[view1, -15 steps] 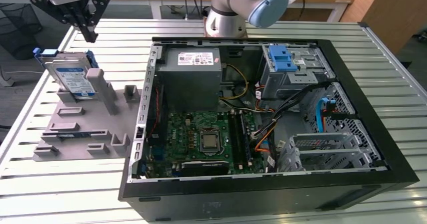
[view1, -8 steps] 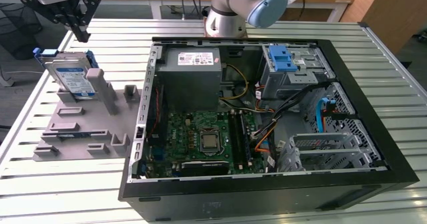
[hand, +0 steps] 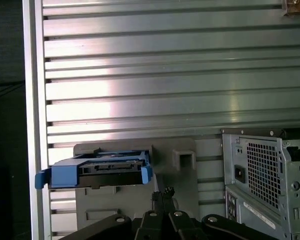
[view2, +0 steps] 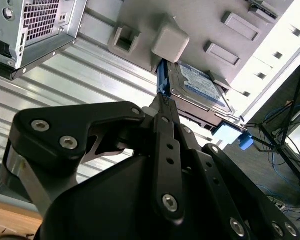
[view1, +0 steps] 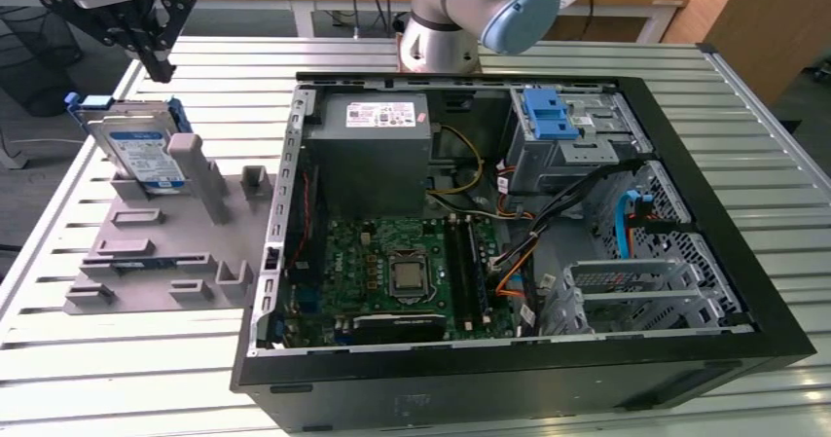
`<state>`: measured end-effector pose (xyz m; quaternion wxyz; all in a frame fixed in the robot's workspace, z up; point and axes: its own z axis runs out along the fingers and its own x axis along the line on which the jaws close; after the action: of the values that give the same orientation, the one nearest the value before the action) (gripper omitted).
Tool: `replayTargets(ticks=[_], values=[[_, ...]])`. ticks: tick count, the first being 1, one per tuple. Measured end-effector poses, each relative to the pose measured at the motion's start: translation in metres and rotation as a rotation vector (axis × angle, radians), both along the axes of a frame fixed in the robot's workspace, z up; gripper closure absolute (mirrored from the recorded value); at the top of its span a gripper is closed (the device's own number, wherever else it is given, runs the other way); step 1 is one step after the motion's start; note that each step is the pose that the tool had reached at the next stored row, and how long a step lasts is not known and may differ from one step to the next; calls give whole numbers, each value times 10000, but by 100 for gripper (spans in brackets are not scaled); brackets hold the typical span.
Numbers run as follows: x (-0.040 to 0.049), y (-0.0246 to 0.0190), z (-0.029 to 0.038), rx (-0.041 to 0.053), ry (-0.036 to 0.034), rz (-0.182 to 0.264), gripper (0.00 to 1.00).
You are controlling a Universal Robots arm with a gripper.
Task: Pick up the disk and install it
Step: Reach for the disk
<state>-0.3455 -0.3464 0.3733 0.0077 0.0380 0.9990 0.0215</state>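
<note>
**Gripper hovering over the racked disk, nothing in hand yet**

The gripper (view1: 162, 70) is hanging above and a little behind the disk (view1: 140, 150), well apart from it. Its fingers seem to be lying together with nothing between them, though the angle makes this hard to be sure of. The disk is standing on edge, tilted back, in a slot of the grey fixture (view1: 143, 262) on the slatted table (view1: 78, 379). That puts it to the exterior view's left of the open computer case (view1: 520, 359). In both wrist views the blue carrier frame is showing round the disk (view2: 200, 85) (hand: 97, 170).

The step in hand looks like the approach to the pick. Doing it well is calling for fingers spread wider than the disk is thick. They should be lined up with its tilt and centred on the upper edge, so they close on the flat faces and not on the blue tabs.

A grey post (view1: 186, 160) is standing just beside the disk, crowding that side. The table edge is running near the fixture on the exterior view's left. The case wall is rising on the fixture's other side. The room straight above the disk is lying open.
</note>
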Motion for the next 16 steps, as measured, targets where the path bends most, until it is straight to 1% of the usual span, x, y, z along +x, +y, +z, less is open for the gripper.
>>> replayTargets(ticks=[6,10,16], values=[[-21,0,0,0,0,-2,89],[-69,5,0,0,0,-1,89],[-144,23,0,0,-1,0,89]])
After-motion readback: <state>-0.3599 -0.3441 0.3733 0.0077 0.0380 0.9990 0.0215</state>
